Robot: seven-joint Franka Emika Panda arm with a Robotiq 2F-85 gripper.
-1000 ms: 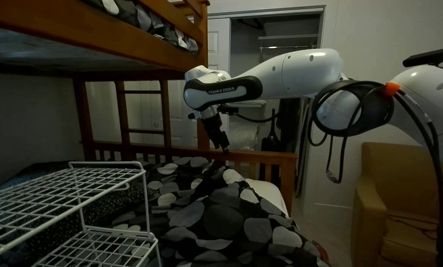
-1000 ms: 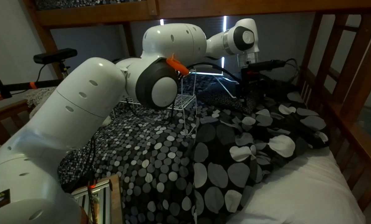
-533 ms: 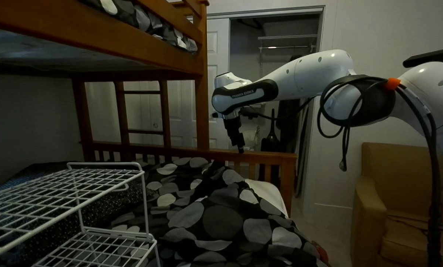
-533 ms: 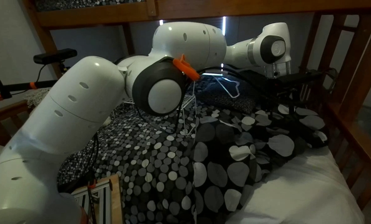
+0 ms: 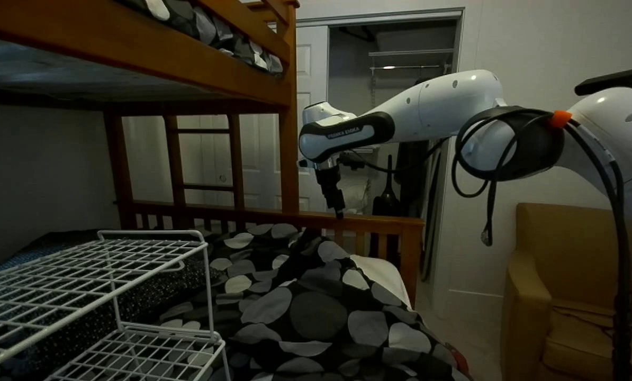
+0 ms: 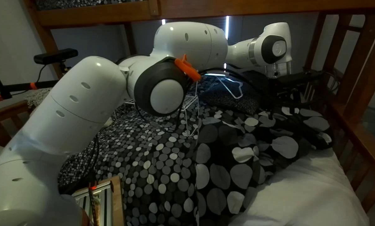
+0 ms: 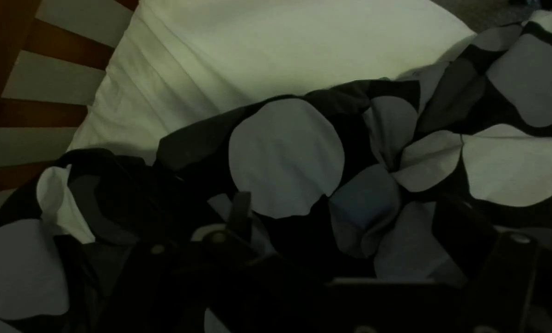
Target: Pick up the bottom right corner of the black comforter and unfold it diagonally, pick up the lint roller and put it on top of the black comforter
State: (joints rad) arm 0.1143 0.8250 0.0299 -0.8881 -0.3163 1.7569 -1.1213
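The black comforter [image 5: 316, 315] with grey and white ovals lies rumpled over the bed in both exterior views [image 6: 219, 175]. In the wrist view it [image 7: 285, 157] fills the middle, its folded edge running along a white sheet. My gripper [image 5: 340, 215] hangs pointing down above the comforter, near the footboard. In the wrist view my gripper [image 7: 350, 210] is very dark, but its fingers [image 7: 241, 215] stand wide apart with nothing between them. I cannot tell its exact height above the cloth. The lint roller does not show in any view.
A white wire rack [image 5: 109, 270] stands on the bed. The wooden footboard [image 5: 369, 221] runs behind the gripper, and the upper bunk [image 5: 189, 58] hangs overhead. The white sheet [image 6: 307, 191] shows beside the comforter. A tan armchair [image 5: 570, 275] stands beyond the bed.
The arm has swung away from the rack toward the footboard side, to the right in both exterior views, then slightly back in the last half second. The comforter has not visibly moved.
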